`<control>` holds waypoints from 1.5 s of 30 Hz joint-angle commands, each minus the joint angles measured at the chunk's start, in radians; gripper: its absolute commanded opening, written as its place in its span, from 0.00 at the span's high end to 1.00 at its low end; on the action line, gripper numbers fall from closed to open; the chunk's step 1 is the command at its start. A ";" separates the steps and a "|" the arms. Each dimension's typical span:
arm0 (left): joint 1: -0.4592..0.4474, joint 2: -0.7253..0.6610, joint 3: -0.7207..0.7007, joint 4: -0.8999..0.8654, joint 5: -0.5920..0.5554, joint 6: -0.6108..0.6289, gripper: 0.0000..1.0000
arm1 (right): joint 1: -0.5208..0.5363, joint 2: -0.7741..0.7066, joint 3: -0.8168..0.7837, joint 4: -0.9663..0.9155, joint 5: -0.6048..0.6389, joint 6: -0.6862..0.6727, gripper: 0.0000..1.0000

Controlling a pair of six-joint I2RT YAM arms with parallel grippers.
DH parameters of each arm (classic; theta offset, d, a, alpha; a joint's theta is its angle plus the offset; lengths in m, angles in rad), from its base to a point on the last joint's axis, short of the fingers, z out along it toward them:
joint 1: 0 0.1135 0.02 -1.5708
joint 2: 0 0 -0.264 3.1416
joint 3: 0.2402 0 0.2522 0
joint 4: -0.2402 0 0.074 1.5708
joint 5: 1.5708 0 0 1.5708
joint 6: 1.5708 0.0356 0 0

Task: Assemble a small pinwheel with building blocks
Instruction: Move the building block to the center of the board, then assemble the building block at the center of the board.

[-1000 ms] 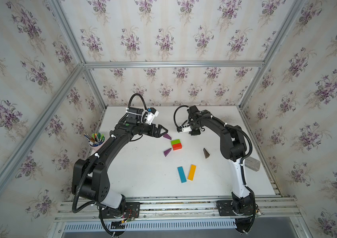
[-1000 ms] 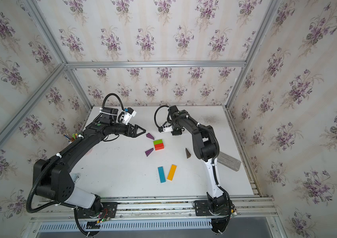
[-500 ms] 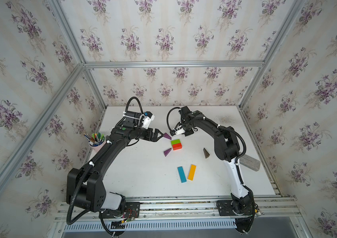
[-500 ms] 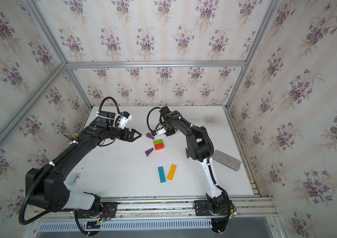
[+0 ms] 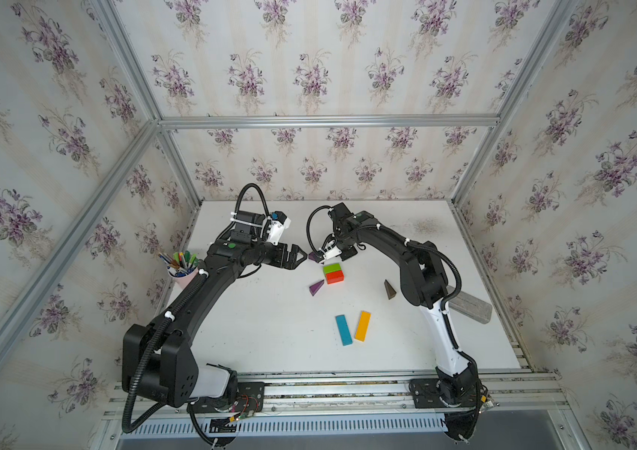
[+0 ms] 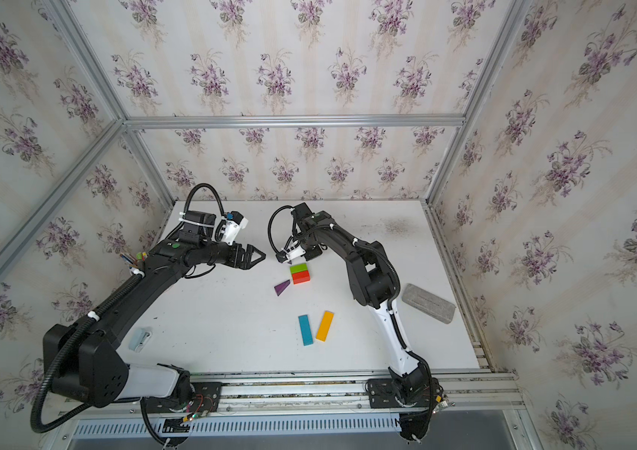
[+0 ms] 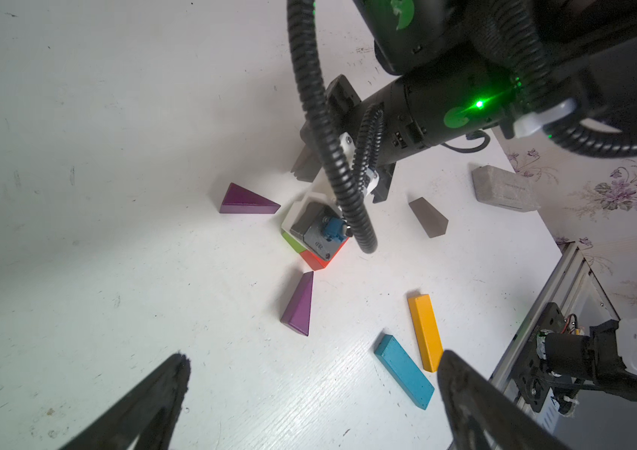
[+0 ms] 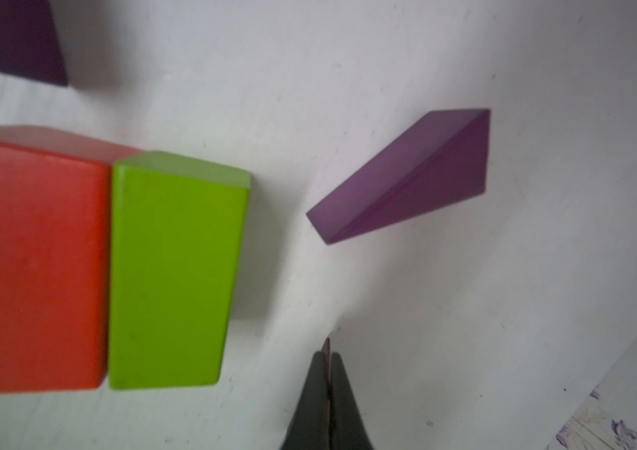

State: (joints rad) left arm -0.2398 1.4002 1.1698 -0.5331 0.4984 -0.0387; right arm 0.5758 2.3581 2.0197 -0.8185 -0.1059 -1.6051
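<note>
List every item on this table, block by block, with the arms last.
Green cuboid and red cuboid: two, wooden, touching side by side, mid-table.
Purple wedge: one, by the red cuboid.
Second purple wedge: one, beyond the green cuboid, apart from it.
Brown wedges: two, one near the right arm, one in the right gripper.
Blue bar and orange bar: two, side by side, toward the front rail.
Pink cup: one, holding coloured pens, left edge.
Grey oblong pad: one, right edge.
Pale-blue item: one, by the left arm's base; unclear what.
White table: one.
Left gripper: open, empty.
Right gripper: nearly shut, holding a brown wedge, beside the green cuboid.
</note>
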 commanded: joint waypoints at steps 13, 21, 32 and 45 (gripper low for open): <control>0.005 0.008 0.015 0.004 0.016 0.025 0.00 | -0.020 -0.064 0.034 0.061 -0.093 0.096 0.80; -0.039 -0.022 0.019 0.092 -0.031 0.110 0.01 | -0.117 -0.265 -0.195 0.339 0.045 0.566 0.63; -0.235 0.469 0.511 0.041 -0.174 0.545 0.33 | -0.180 -0.805 -0.902 0.660 0.084 1.253 0.34; -0.318 0.835 0.792 -0.087 -0.248 0.670 0.57 | -0.185 -1.149 -1.298 0.917 0.019 1.758 0.00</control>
State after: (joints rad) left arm -0.5358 2.2166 1.9606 -0.5690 0.3279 0.5678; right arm 0.3916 1.2579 0.7696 -0.0349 -0.0807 -0.0040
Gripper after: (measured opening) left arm 0.432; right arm 0.998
